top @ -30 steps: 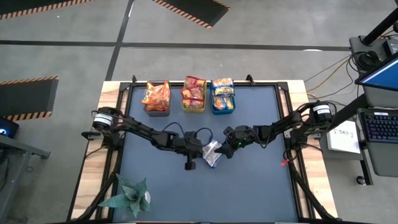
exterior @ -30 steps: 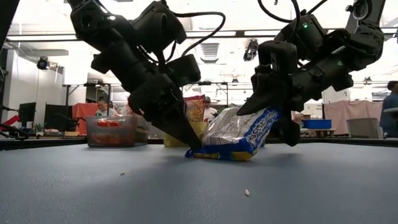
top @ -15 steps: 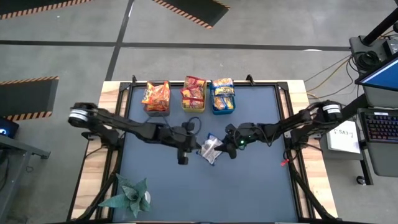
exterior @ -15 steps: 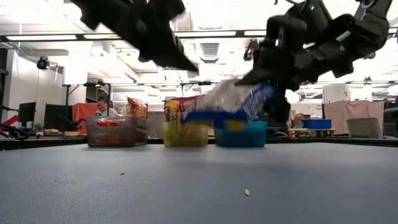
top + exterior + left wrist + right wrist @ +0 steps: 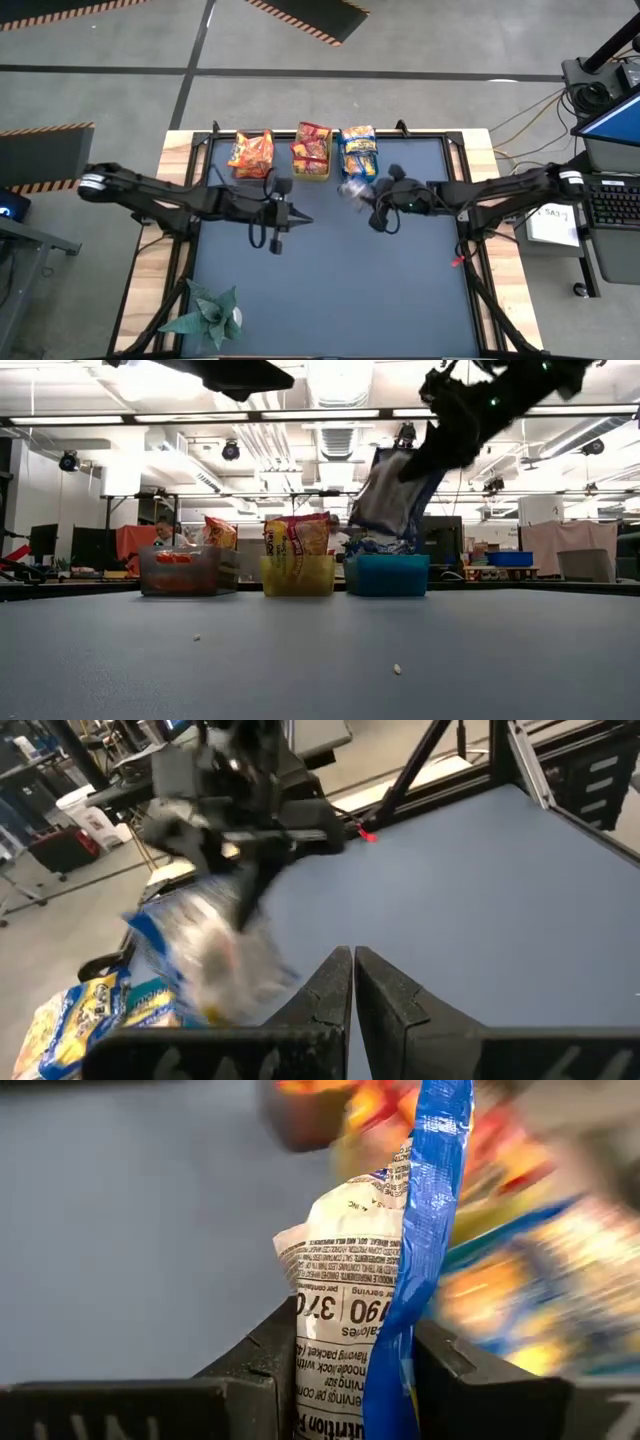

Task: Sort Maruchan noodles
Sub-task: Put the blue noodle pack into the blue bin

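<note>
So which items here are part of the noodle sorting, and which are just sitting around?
Job:
- held noodle packet in right tool
- orange packets in grey bin
- red packets in yellow bin
- blue-and-yellow packets in blue bin

Lying about:
- plant
- crumbs

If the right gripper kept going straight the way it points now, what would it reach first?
Probably the table top. The right gripper, shut on a silvery-white noodle packet, points left and down, past the front of the bins, with the blue one off to its side. It looks raised.
</note>
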Robot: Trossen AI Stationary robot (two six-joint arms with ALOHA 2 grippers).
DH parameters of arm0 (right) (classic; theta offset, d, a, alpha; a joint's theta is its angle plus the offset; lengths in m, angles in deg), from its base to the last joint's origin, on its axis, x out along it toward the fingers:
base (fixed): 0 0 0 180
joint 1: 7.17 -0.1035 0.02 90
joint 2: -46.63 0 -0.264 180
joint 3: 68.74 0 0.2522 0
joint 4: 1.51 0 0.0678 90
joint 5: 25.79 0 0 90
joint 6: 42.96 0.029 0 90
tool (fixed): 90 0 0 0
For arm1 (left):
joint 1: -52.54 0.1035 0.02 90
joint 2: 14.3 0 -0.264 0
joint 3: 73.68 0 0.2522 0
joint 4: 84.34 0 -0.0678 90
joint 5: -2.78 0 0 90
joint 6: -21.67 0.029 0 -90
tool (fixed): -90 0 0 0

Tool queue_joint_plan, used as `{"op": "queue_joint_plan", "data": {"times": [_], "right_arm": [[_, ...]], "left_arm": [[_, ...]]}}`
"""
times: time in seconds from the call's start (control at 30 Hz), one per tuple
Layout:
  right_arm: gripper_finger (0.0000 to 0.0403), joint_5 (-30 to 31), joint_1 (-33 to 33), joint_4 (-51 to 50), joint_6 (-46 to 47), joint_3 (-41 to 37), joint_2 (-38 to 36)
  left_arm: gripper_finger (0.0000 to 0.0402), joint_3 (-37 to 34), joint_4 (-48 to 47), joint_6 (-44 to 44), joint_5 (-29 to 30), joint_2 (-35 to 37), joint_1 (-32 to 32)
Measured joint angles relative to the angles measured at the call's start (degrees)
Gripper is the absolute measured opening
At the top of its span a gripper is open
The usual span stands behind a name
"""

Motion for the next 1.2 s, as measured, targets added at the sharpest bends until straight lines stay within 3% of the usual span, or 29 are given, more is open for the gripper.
{"op": "queue_joint_plan", "data": {"times": [0.1, 0.3, 0.4, 0.53, 0.7, 0.83, 1.2], "right_arm": [[0.0111, 8.7, 0.0, -4.5, -14.0, 3.2, -0.9], [0.0111, 22.3, 1.5, -1.5, -42.6, 6.6, 0.8], [0.0111, 22.5, 3.9, -1.9, -52.4, 7.2, 2.3], [0.0111, 22.1, 7.6, -1.8, -58.3, 7.2, 4.6], [0.0111, 21.6, 11.8, 0.7, -64.1, 7.1, 7.6], [0.0111, 17.2, 14.1, 2.8, -66.7, 7.1, 9.2], [0.0111, 12.4, 17.0, 8.2, -75.9, 7.7, 13.2]], "left_arm": [[0.0, -2.5, 2.6, 0.1, 1.3, 1.4, 0.0], [0.0, -5.9, 5.7, 2.1, 4.0, 3.7, 0.0], [0.0, -6.2, 6.0, 2.0, 6.8, 5.1, 0.0], [0.0, -6.5, 5.8, 1.7, 7.0, 5.8, 0.1], [0.0, -6.5, 6.0, 1.3, 7.0, 5.5, 0.0], [0.0, -6.5, 5.9, 1.3, 7.0, 5.2, 0.0], [0.0, -6.5, 6.0, 1.3, 7.0, 5.2, 0.0]]}}
